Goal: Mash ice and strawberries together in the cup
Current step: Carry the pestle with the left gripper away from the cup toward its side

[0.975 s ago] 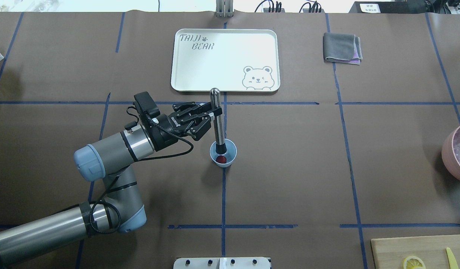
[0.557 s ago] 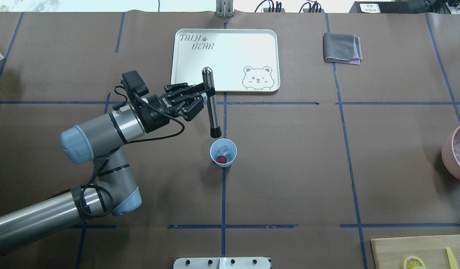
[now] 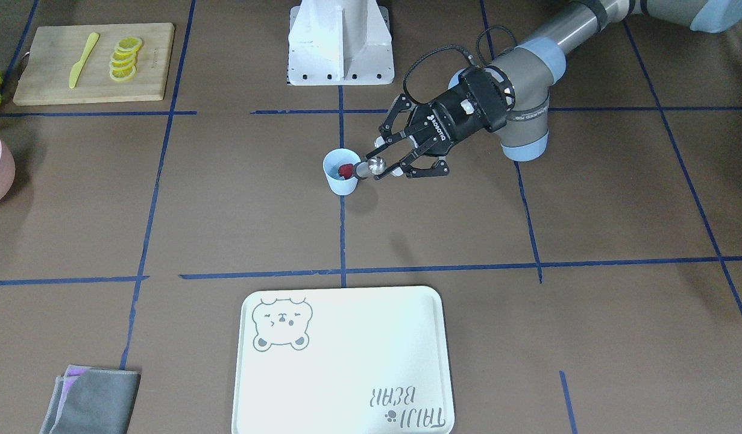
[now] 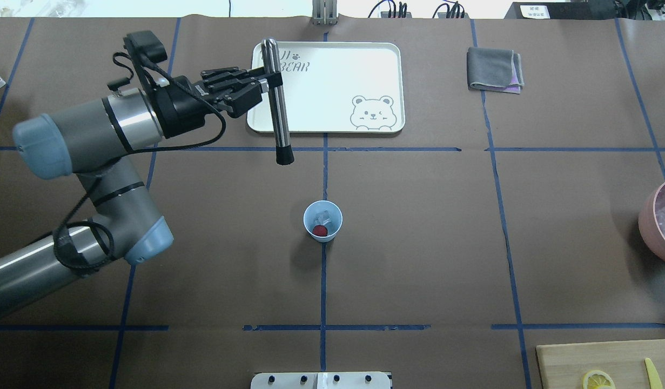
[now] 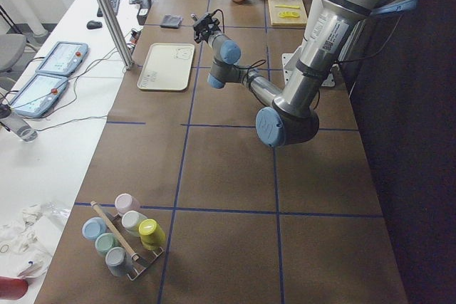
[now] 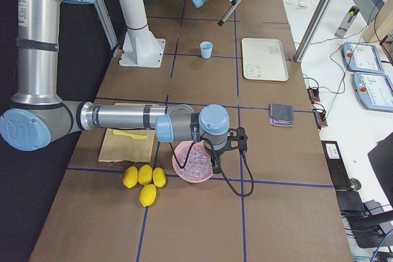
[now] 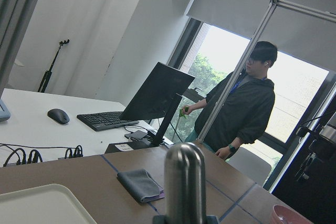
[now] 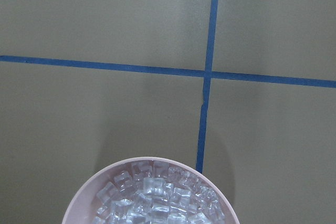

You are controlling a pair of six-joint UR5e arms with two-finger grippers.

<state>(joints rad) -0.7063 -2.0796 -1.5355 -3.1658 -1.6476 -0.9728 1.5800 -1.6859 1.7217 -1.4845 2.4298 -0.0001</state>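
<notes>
The steel muddler (image 4: 279, 116) is gripped tight by the left gripper (image 4: 265, 84) and held up far-left of the cup (image 4: 337, 215), which is sat mid-table with the strawberry (image 4: 321, 231) and ice (image 4: 324, 218) inside; the right gripper (image 6: 212, 161) is wide open and empty, tbh.

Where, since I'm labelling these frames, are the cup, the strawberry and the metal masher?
cup (image 4: 309, 218), overhead view, on its left inner wall.
strawberry (image 4: 320, 230), overhead view, on the middle of the red fruit.
masher (image 4: 276, 102), overhead view, midway along its metal shaft.
</notes>
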